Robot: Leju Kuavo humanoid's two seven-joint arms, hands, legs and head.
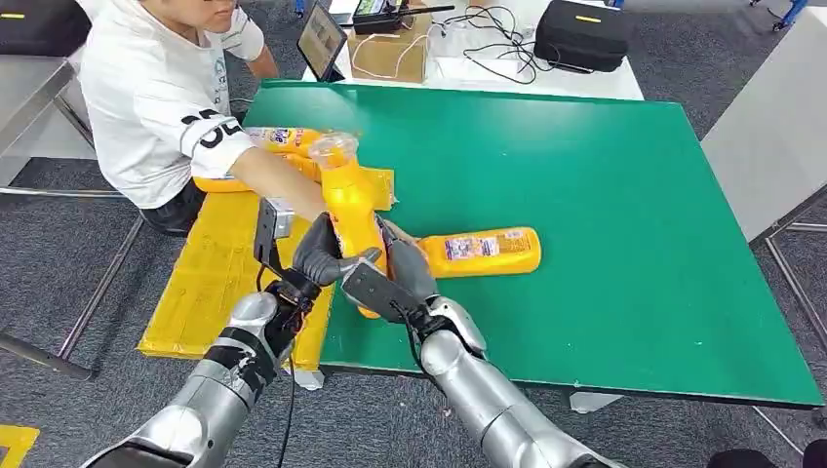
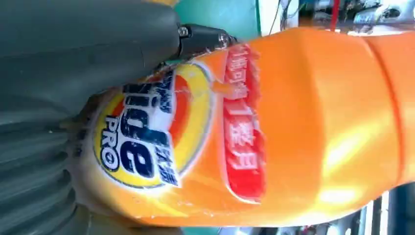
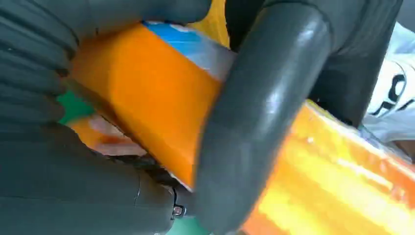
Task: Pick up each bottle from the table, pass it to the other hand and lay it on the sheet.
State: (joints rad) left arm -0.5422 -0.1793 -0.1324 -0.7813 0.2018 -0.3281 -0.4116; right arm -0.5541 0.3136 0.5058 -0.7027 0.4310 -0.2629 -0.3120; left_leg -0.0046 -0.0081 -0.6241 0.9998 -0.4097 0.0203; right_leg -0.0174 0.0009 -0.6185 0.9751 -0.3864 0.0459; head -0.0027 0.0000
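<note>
The orange detergent bottle (image 1: pixel 353 210) stands nearly upright, cap end up and leaning slightly away from me, over the near left corner of the green table (image 1: pixel 605 195). Both of my hands are on it at once. My left hand (image 1: pixel 320 252) grips its lower body from the left, and in my left wrist view the label with dark letters and a red panel fills the frame beside my grey thumb (image 2: pixel 88 44), which presses the bottle's side. My right hand (image 1: pixel 395 278) wraps the base from the right; in my right wrist view my fingers (image 3: pixel 259 112) curl tightly across the orange body (image 3: pixel 147 103), clamped on it.

Just right of the held bottle, a second orange bottle (image 1: pixel 483 252) lies flat on the table, its printed label facing up, touching or nearly touching my right hand. Left of the held bottle, the yellow sheet (image 1: pixel 210 278) hangs past the table's left edge, and another orange bottle (image 1: pixel 283 139) lies at the sheet's far end. A person in a white shirt (image 1: pixel 156 88) sits beyond the sheet, one forearm (image 1: pixel 278 183) stretched over it toward the held bottle. Beyond the table's far edge sit a cardboard box (image 1: pixel 390 51), a tablet (image 1: pixel 321 39) and a black case (image 1: pixel 582 32).
</note>
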